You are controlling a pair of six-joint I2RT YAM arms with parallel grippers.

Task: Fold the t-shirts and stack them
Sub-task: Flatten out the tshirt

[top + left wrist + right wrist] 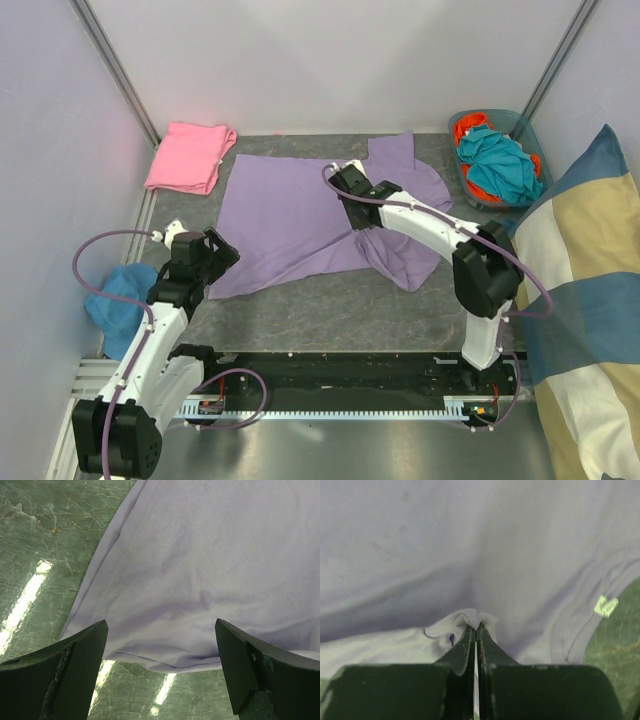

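**mika:** ok, top view first. What's lying around the arms?

**jo:** The lavender t-shirt (290, 215) is spread over the middle of the table (330, 305), and its right side is bunched up under the right arm (430, 225). The right jaws sit on it about midway between its far and near edges. The left jaws hang just off its near left corner. The pink t-shirt (188, 157) is folded up well beyond the left jaws in the far left corner, a little apart from the lavender one. A crumpled blue cloth (112, 300) lies behind and to the left of the left jaws, beside the left arm (165, 320). A big striped cushion (585, 290) leans in on the far side of the right arm, clear of the shirt.

**mika:** any bins?

**jo:** Just one basket (522, 118), well off to the right of the right jaws in the far corner. It's piled with teal cloth (500, 165) and some orange cloth (468, 130).

**mika:** left wrist cam?

**jo:** The left jaws are wide apart with nothing between them. The lavender hem lies flat just ahead of them, and there's bare green marbled table ahead-left and underneath.

**mika:** and the right wrist?

**jo:** The right jaws are pressed together, clamped on a small pinch of the lavender cloth that puckers up at their tips. The rest of the shirt fills everything ahead. A small pale label (606, 606) sits ahead and to the right by a stitched edge, with a sliver of table past it.
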